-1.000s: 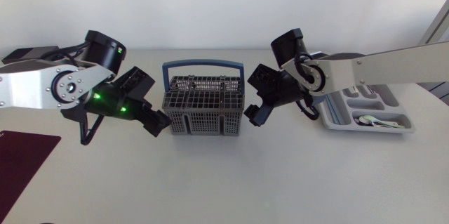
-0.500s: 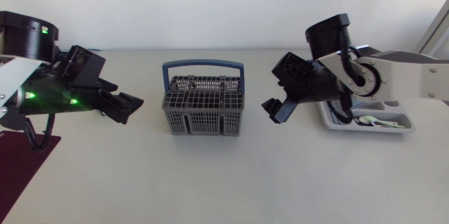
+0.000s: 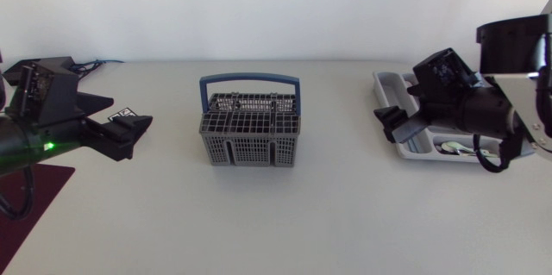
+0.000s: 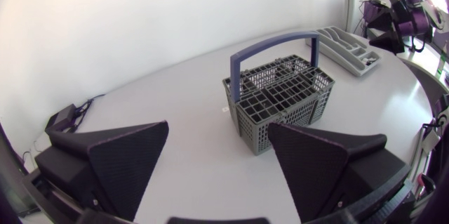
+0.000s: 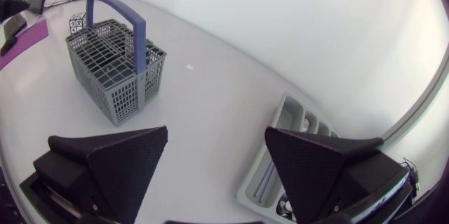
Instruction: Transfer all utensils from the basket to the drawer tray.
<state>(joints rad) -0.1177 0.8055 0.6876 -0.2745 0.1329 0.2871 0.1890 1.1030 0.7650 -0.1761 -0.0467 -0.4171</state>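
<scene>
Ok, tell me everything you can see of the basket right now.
The basket is a grey, plastic-looking grid box with a blue arched handle standing up across its top. Dividers split the inside into several compartments, some topped with a finer grid. It stands upright on the white table, near the middle, touching nothing but the table. No utensil shows above its rim or through its walls.
</scene>
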